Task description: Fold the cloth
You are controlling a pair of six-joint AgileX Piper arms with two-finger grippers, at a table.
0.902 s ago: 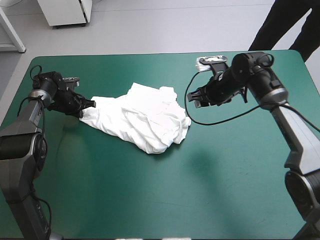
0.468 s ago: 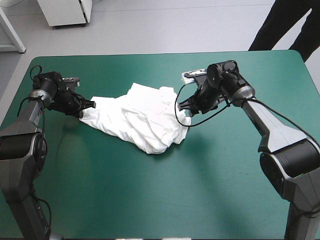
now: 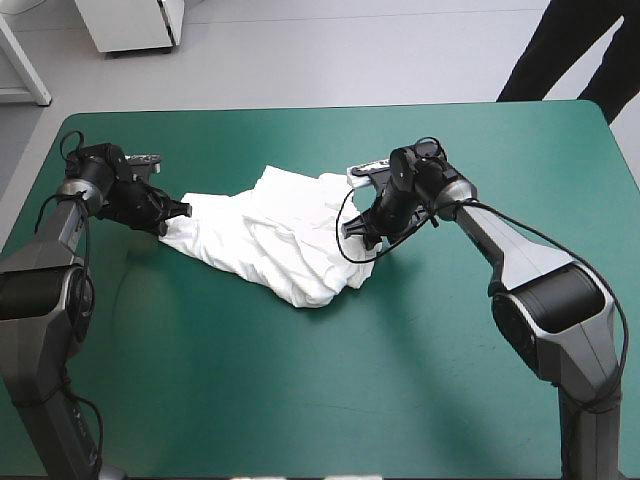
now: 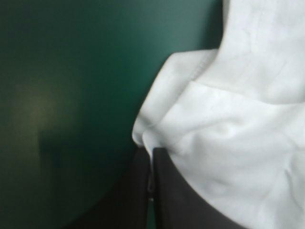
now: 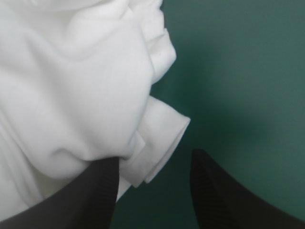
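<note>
T-shirt (image 3: pixel 280 240) heaped on the teal-green cover (image 3: pixel 300 380), long axis roughly 10 to 4 o'clock. The left gripper (image 3: pixel 180 211) pinches its 9 o'clock end — the right gripper (image 5: pixel 153 160) gapes at 3 o'clock, folded hem (image 5: pixel 162 133) between its fingers.

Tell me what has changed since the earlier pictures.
The right gripper has come down, from just above and beside the T-shirt to its right edge. Its fingers stand open with a rolled edge of the cloth at the gap between them, nothing gripped yet. The left gripper stays shut on the T-shirt's left end, and the heap lies where it did.
</note>
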